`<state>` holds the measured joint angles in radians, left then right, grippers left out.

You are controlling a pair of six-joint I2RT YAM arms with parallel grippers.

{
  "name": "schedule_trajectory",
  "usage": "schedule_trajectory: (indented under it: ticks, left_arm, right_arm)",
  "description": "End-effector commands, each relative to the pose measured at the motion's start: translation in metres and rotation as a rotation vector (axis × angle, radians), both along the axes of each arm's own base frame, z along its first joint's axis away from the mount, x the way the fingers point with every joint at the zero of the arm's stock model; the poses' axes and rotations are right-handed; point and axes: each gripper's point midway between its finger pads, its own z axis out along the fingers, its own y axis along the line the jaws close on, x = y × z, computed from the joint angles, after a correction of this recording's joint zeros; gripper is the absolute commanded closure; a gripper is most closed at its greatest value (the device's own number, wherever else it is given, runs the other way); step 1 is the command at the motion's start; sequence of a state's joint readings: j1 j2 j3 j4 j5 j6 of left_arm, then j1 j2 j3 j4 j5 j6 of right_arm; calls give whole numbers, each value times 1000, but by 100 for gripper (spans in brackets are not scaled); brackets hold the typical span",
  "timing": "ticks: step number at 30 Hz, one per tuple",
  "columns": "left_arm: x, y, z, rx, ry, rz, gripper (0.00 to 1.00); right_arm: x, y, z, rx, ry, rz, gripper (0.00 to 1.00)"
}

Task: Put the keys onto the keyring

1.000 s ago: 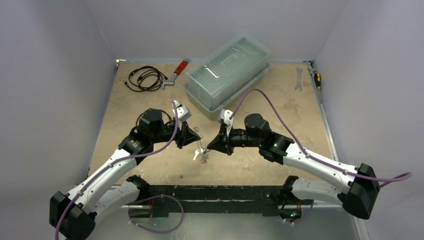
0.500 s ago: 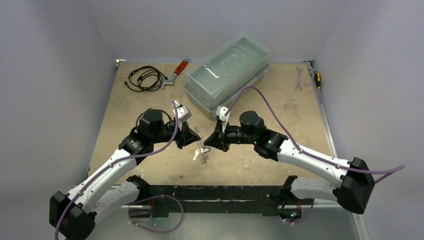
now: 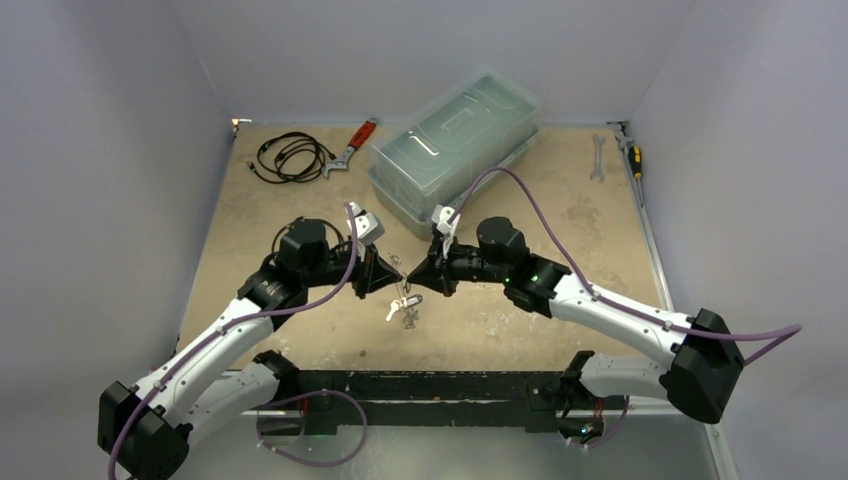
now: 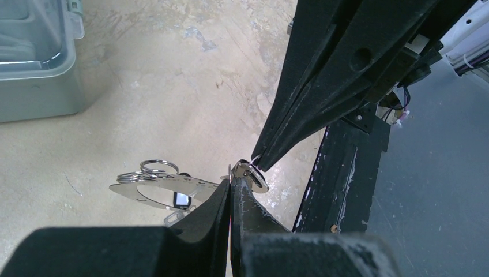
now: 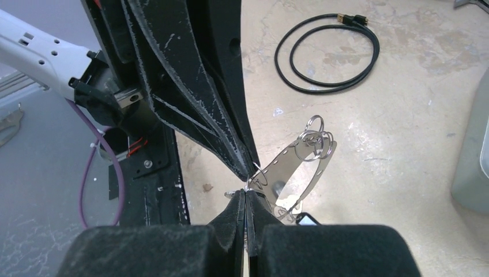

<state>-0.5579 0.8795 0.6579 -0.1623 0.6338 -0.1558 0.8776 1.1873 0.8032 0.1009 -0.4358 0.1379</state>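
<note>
Silver metal, flat and thin, the keyring (image 4: pixel 167 183) is a long oval band punched with small holes. It hangs in the air between your two arms, over the middle of the desk (image 4: pixel 144 98). Its long axis runs roughly level, straight out from the point where both tools meet, so neither arm is nearer: both sit at the same end.

Your left tool (image 4: pixel 230 183) is pinched fully closed on that near end of the band. Your right tool (image 5: pixel 246 195) is closed just as tight, nose to nose with the left. It seems to nip a small wire ring (image 4: pixel 251 174) at the same spot, though I cannot tell exactly what it grips.

At the band's far end sit several round split rings (image 4: pixel 154 168), smooth and shiny. The keys (image 3: pixel 404 309) dangle beneath, with one dark plastic tag showing under the band. Any threading, I judge, has to happen at that shared pinch point. Beyond stands a translucent lidded bin (image 3: pixel 455 140).
</note>
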Motion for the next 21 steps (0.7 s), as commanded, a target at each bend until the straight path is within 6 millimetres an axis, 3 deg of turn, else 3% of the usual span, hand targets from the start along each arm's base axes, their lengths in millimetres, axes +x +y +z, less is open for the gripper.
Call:
schedule_trajectory:
  ticks: [1, 21]
  left_arm:
    - [1, -4, 13, -33, -51, -14, 100]
    - [1, -4, 13, -31, -54, -10, 100]
  right_arm:
    - [14, 3, 29, 73, -45, -40, 100]
    - [12, 3, 11, 56, 28, -12, 100]
